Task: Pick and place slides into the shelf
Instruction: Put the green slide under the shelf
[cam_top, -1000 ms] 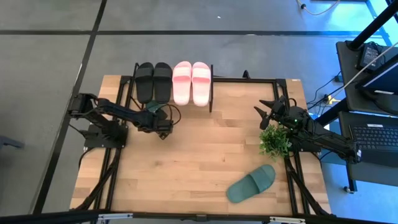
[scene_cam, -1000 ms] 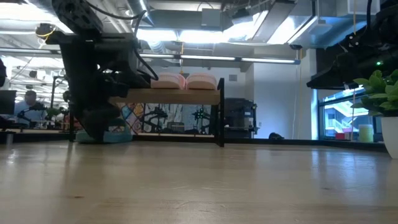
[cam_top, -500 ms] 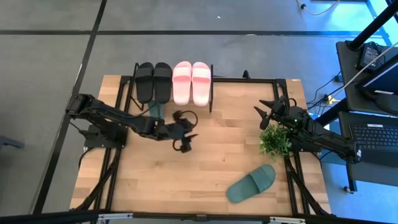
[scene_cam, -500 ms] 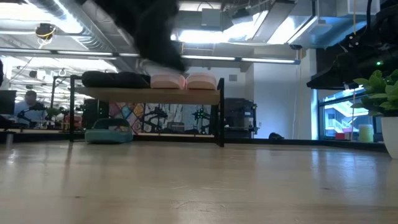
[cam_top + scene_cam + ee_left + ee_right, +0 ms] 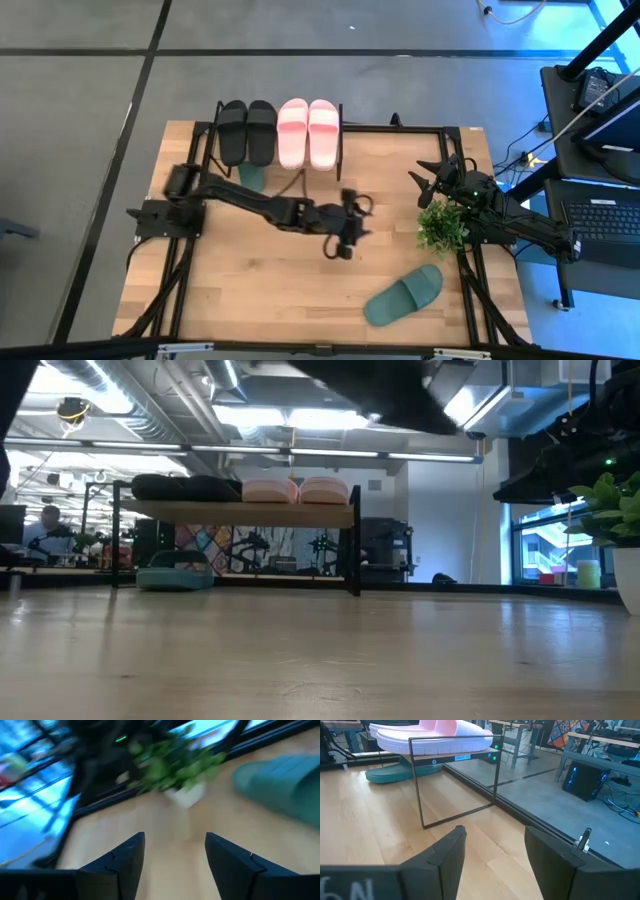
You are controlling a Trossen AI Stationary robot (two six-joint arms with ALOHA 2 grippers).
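Note:
A dark green slide point(image 5: 403, 295) lies flat on the table near its right near corner, and shows in the left wrist view point(image 5: 285, 782). My left gripper point(image 5: 343, 243) point(image 5: 175, 837) is open and empty, above mid-table, left of and beyond that slide. The shelf point(image 5: 340, 150) point(image 5: 240, 515) stands at the far edge. On its top plank rest the black pair point(image 5: 247, 130) and the pale pink pair point(image 5: 308, 132). The other green slide point(image 5: 250, 176) point(image 5: 175, 572) lies under the plank. My right gripper point(image 5: 422, 185) point(image 5: 495, 832) waits open near the shelf's right end.
A small potted plant point(image 5: 441, 225) point(image 5: 175, 767) stands at the right edge, between my right arm and the loose green slide. Bare wood stretches across the table's middle and left near part point(image 5: 250, 290). The room behind holds desks and a seated person point(image 5: 45, 525).
My left arm has swung away from the shelf's lower tier, where a green slide stays, and has reached across the table toward its right and near side, nearing the loose green slide. My right arm has kept still.

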